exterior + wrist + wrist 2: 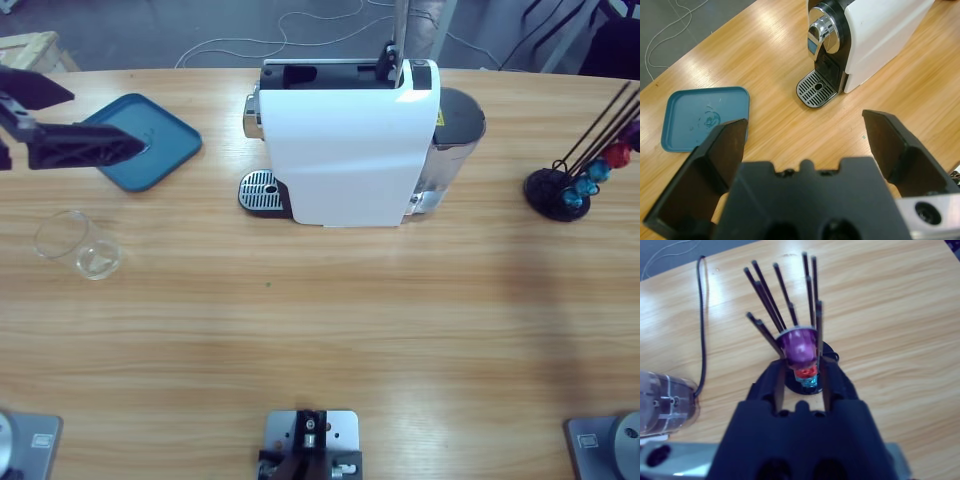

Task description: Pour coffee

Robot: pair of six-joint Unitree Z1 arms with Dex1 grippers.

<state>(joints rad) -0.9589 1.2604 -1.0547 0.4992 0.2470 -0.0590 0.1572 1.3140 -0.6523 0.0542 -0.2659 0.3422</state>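
One white coffee machine [345,150], one teal tray [150,145], one clear glass tumbler [80,245], one black capsule rack [575,180] and one purple capsule [799,346].

A long wooden desk [300,330] with pale grain fills most of the high view, light glancing off it in soft patches. Beyond its far edge lies a grey floor [200,30] with thin white cables [250,42] looping across it. A light wooden piece [30,48] stands at the upper left corner.
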